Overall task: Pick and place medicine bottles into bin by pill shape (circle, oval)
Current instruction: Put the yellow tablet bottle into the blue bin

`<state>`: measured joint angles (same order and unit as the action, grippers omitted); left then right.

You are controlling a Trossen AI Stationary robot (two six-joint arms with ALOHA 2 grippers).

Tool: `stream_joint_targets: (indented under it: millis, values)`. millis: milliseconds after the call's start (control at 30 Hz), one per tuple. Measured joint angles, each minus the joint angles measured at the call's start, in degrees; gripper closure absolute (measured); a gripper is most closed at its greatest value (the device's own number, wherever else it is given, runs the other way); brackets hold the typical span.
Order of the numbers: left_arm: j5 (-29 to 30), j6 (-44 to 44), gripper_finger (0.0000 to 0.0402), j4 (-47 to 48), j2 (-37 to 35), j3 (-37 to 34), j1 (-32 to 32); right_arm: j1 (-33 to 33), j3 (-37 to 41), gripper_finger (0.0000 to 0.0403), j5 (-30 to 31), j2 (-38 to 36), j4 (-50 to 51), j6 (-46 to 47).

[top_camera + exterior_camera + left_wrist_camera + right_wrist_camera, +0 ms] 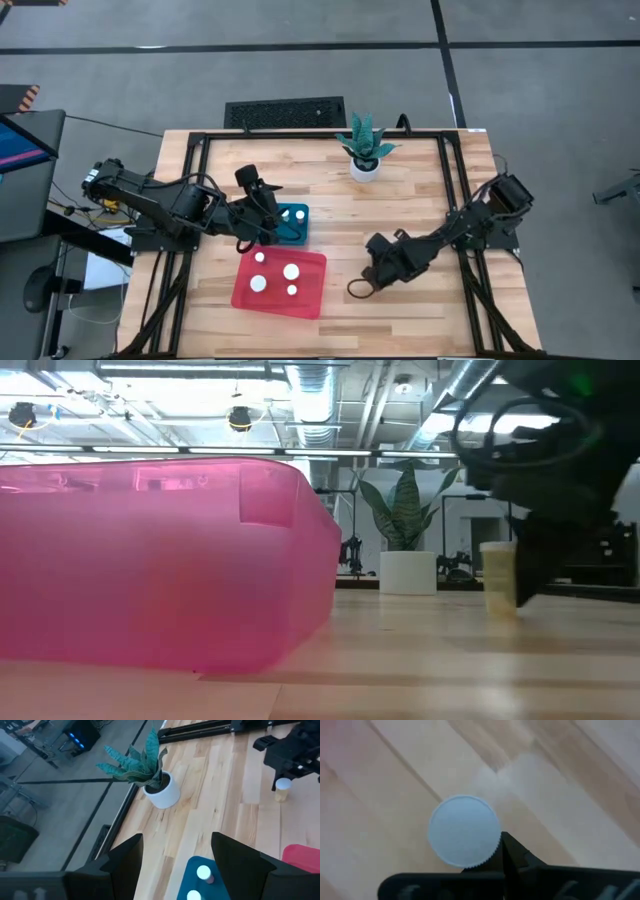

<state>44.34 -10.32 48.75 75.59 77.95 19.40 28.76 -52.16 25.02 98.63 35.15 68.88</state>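
High view: we count four white-capped bottles (291, 271) in shallow pink plastic bin (312, 300), two in small teal bin (303, 213).
Left gripper (175, 855): spread, empty, above teal bin.
Right gripper (371, 283): pressed together beside lone pale bottle (282, 789).
Remaining: we judge that one.

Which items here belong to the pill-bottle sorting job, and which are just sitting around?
Part of the job:
- pink bin with four white-capped bottles
- teal bin holding two bottles
- loose bottle on the table by the right gripper, which is shut
- left gripper, open, over the teal bin

Just lying about:
- potted plant
- black mat beyond the table
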Motion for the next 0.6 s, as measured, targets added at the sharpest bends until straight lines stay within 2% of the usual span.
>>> stream_joint_targets:
  millis: [367, 600]
  values:
    - [0.00, -0.03, 0.0172, 0.33, 0.00, 0.00, 0.00, -7.25, -0.02, 0.0401, 2.08, 0.00, -6.81, -9.22]
    - [-0.50, -0.60, 0.0172, 0.30, 0.00, 0.00, 0.02, -7.14, -0.02, 0.0401, 2.07, -3.29, -5.62, -9.42]
